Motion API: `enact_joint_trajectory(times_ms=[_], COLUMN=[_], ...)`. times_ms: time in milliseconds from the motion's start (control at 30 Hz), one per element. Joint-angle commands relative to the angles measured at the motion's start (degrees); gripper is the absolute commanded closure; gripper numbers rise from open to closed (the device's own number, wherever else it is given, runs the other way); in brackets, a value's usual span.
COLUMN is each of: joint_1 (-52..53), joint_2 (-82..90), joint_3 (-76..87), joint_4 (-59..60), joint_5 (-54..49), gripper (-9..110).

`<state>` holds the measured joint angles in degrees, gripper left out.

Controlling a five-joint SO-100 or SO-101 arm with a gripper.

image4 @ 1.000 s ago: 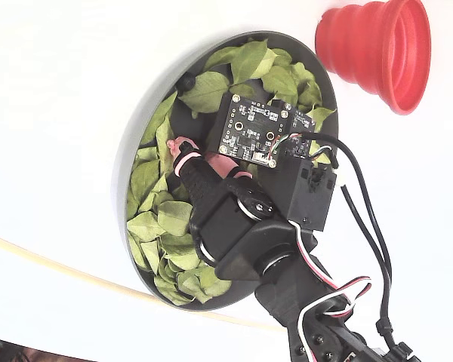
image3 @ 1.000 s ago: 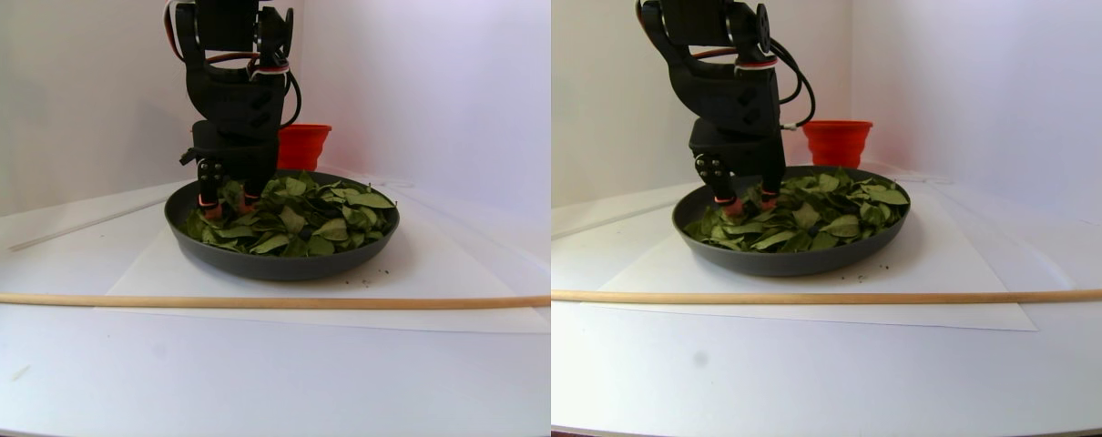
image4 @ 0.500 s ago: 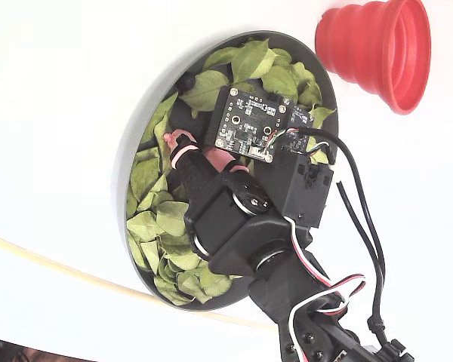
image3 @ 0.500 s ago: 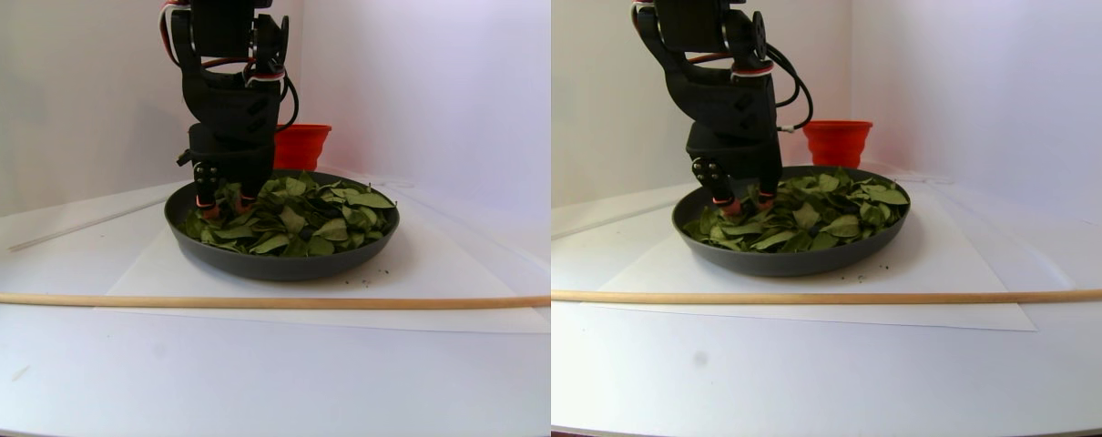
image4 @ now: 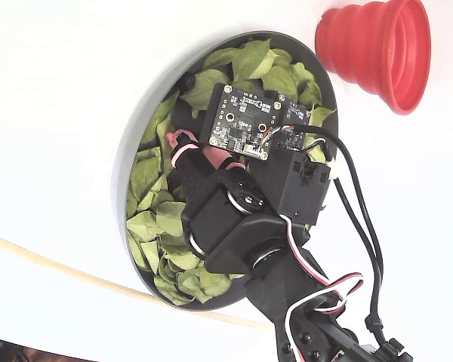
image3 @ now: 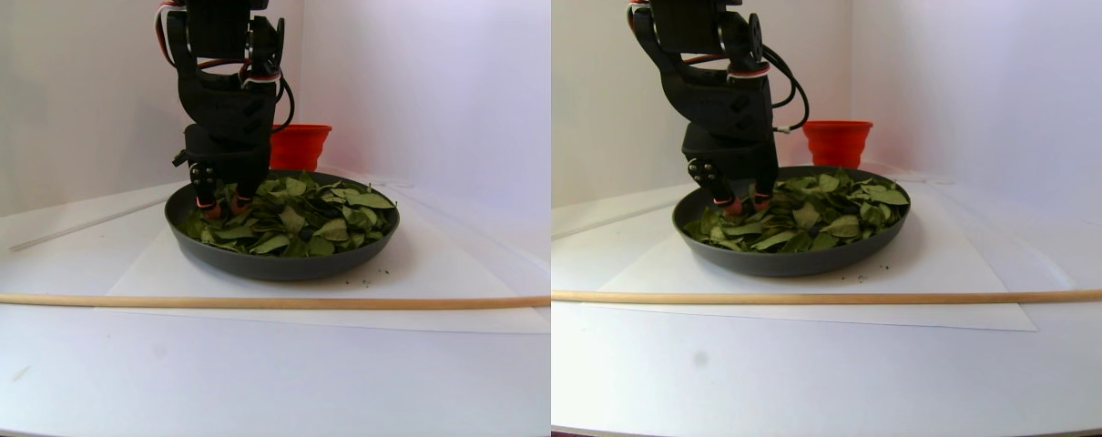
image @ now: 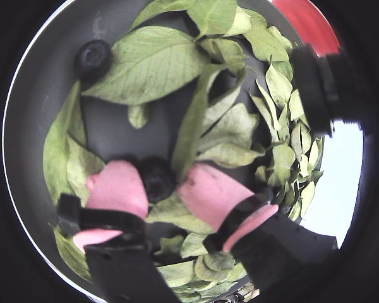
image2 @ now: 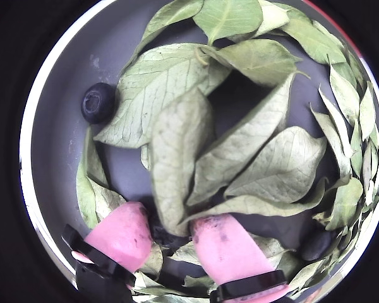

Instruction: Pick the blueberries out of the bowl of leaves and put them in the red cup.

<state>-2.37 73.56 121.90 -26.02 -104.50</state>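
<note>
The dark bowl (image: 44, 82) (image3: 278, 264) holds many light green leaves (image: 145, 63) (image2: 177, 139). My gripper (image: 158, 177) is down in the bowl at its left side in the stereo pair view (image3: 223, 208). Its pink fingertips (image: 117, 186) stand on either side of a blueberry (image: 156, 180) that fills the gap between them; a leaf half hides it in another wrist view (image2: 170, 238). A second blueberry (image: 91, 57) (image2: 98, 101) lies on the bare bowl floor. A third (image2: 316, 243) sits among leaves. The red cup (image4: 377, 49) (image3: 298, 146) stands just behind the bowl.
A long thin wooden stick (image3: 241, 301) (image4: 60, 268) lies across the white table in front of the bowl. A white paper sheet (image3: 141, 273) lies under the bowl. The arm's cables (image4: 362, 226) hang over the bowl's cup side.
</note>
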Motion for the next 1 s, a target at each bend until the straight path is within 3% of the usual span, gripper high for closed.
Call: enact_joint_trajectory(times_ms=[0, 967], joint_1=[0.4, -0.2], joint_2=[0.2, 13.6], joint_3=[-0.3, -0.8], joint_4=[-0.2, 7.1], joint_5=[-0.1, 1.5], gripper=[91, 92])
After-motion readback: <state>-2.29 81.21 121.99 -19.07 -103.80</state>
